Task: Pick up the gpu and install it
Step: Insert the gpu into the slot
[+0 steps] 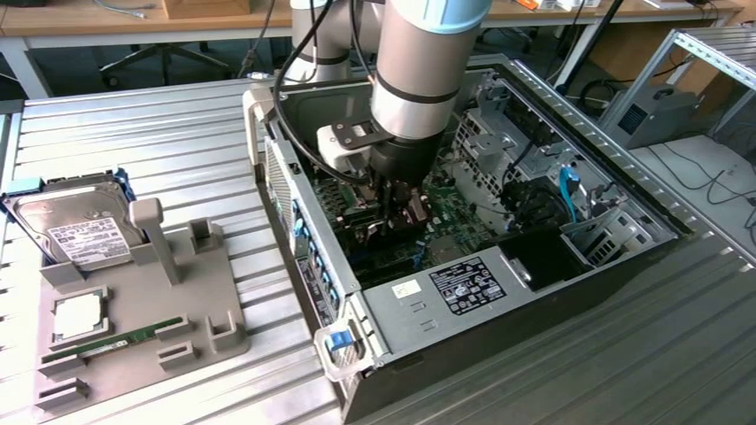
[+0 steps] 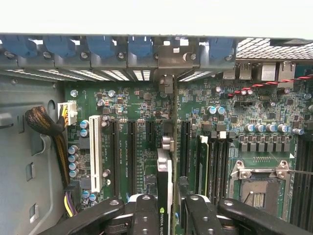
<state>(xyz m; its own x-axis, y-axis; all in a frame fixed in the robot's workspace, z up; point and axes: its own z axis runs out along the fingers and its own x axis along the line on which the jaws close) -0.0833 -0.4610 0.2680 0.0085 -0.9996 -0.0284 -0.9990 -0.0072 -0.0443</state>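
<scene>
Currently down inside the open computer case point(image 1: 473, 292), arm reaching in from above. My claw point(image 2: 168, 205) is clenched on the gpu point(image 2: 165, 181), gripping the card edge-on between the two black fingers point(image 2: 144, 215); the card stands upright on its long edge, running away from the wrist camera toward the rear slot openings of the case. Its silver bracket point(image 2: 168, 63) sits at the far end, up against the row of blue slot clips point(image 2: 102, 46). The card's lower edge lies along one of the long black expansion slots point(image 2: 185, 147) of the green motherboard point(image 2: 127, 107); whether it is fully seated I cannot tell.

In the exterior view my claw point(image 1: 396, 217) hangs over the middle of the board, the gpu there mostly hidden by it.

Outside the case, at about nine o'clock from it in the exterior view, a grey fixture tray point(image 1: 142, 328) rests on the ribbed metal table point(image 1: 154, 142). A silver hard drive point(image 1: 71, 230) leans at its ten o'clock corner; a narrow green memory stick point(image 1: 119, 339) lies toward its six o'clock edge. The empty processor socket point(image 2: 257, 188) sits beside the memory slots.
</scene>
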